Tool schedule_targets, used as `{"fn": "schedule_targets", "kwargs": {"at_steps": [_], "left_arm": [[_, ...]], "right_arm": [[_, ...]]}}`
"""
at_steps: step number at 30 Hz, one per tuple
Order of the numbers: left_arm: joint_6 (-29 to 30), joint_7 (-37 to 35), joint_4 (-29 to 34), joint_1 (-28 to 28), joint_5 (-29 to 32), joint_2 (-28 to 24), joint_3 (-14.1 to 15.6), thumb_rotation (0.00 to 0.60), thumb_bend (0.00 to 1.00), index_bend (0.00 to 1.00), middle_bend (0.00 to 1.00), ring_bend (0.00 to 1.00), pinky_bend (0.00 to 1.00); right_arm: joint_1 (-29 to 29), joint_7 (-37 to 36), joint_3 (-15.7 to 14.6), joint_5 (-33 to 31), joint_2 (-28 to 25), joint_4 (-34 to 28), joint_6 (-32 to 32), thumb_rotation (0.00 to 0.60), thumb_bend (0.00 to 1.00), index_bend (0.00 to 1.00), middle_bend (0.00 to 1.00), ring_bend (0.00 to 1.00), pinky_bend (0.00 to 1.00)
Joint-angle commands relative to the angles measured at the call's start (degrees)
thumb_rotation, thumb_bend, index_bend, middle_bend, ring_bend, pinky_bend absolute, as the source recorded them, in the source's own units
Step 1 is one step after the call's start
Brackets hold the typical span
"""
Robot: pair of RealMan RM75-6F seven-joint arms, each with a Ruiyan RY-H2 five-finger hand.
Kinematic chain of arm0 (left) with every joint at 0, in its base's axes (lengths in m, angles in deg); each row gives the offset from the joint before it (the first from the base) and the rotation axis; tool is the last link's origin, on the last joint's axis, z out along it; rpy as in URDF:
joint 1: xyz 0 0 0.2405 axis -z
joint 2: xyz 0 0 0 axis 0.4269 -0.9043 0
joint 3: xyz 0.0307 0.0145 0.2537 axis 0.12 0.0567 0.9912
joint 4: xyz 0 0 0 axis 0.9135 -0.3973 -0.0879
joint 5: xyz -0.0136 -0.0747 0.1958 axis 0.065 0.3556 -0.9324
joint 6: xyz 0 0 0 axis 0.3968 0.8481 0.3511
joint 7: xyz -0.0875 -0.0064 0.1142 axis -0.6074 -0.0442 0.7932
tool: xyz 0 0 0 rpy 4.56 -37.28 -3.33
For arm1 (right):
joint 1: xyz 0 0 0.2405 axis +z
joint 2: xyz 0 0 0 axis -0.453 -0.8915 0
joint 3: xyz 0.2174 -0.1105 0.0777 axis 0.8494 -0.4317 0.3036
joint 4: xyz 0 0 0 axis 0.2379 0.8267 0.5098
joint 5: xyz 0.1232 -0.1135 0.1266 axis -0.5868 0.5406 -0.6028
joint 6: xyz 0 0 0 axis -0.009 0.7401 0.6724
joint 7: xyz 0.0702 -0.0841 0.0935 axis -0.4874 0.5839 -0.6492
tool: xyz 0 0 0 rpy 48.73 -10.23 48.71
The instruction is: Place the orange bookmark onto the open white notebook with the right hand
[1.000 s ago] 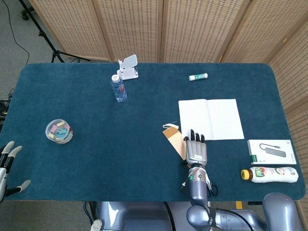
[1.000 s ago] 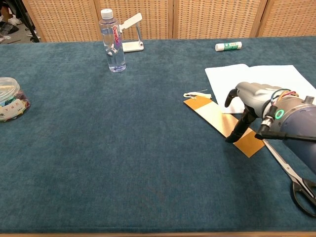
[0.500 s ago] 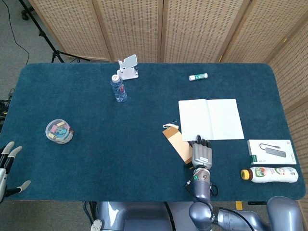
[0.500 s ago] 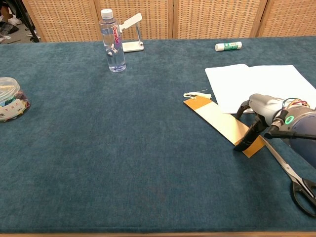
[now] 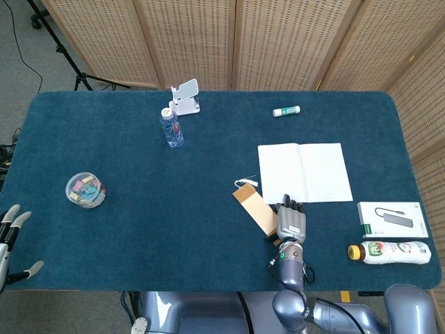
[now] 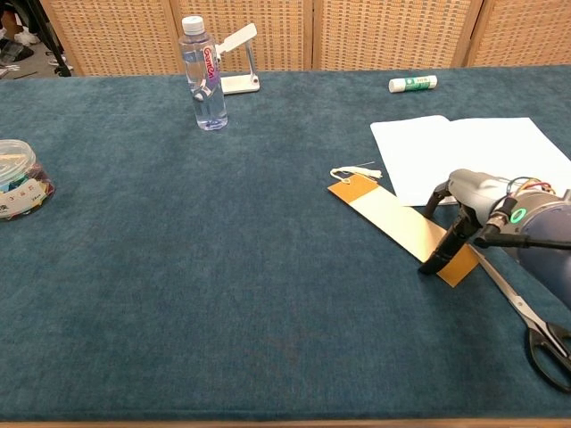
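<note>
The orange bookmark (image 5: 254, 207) lies slanted on the blue cloth, its white string end pointing to the far left, just left of the open white notebook (image 5: 304, 172). In the chest view the bookmark (image 6: 393, 221) stretches from the string down to my right hand (image 6: 477, 209). My right hand (image 5: 290, 223) curls its fingers down over the bookmark's near end, with a dark fingertip (image 6: 443, 250) clamped on its edge. Most of the bookmark still rests on the cloth. My left hand (image 5: 10, 240) hovers at the table's near left corner with fingers apart, holding nothing.
Scissors (image 6: 535, 330) lie just right of the right hand. A white box (image 5: 391, 219) and a lying drink bottle (image 5: 389, 252) sit at the near right. A water bottle (image 5: 171, 126), phone stand (image 5: 185, 97), glue stick (image 5: 286, 111) and clip jar (image 5: 86, 189) stand farther off.
My right hand slid from the bookmark's middle to its near end and curled down on it. The bookmark's string end has since shifted slightly left.
</note>
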Motion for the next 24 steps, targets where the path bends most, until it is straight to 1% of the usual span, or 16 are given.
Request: {"fn": "schedule_targets", "kwargs": {"at_steps": [1,10,14,17,21,24], "left_arm": [[0.0,0.0,0.0,0.0,0.0,0.0,0.0,0.6,0.0,0.0,0.0,0.0,0.0],[0.0,0.3,0.1,-0.1,-0.1,0.1,0.1,0.6,0.0,0.0,0.0,0.0,0.0],[0.1,0.3,0.2,-0.1,-0.1,0.1,0.1,0.6,0.0,0.0,0.0,0.0,0.0],[0.1,0.1,0.1,-0.1,0.0,0.1,0.1,0.6,0.0,0.0,0.0,0.0,0.0],[0.0,0.1,0.1,-0.1,0.0,0.1,0.1,0.6,0.0,0.0,0.0,0.0,0.0],[0.2,0.1,0.2,-0.2,-0.1,0.1,0.1,0.6,0.0,0.0,0.0,0.0,0.0]], "right_arm": [[0.0,-0.5,0.0,0.5,0.4,0.6,0.1,0.6,0.0,0.43,0.0,0.0,0.0],[-0.4,-1.9,-2.0,4.2,1.2,2.1,0.1,0.6,0.0,0.54,0.0,0.0,0.0],[-0.6,-2.1,-2.5,5.4,1.4,2.3,0.2,0.6,0.0,0.55,0.0,0.0,0.0],[-1.0,-2.6,-3.2,7.5,1.2,1.1,0.9,0.6,0.0,0.56,0.0,0.0,0.0],[-1.2,-2.4,-3.7,9.0,1.1,0.1,1.3,0.6,0.05,0.58,0.0,0.0,0.0],[-1.0,-2.1,-3.8,9.8,1.3,-0.1,1.2,0.6,0.05,0.59,0.0,0.0,0.0]]}}
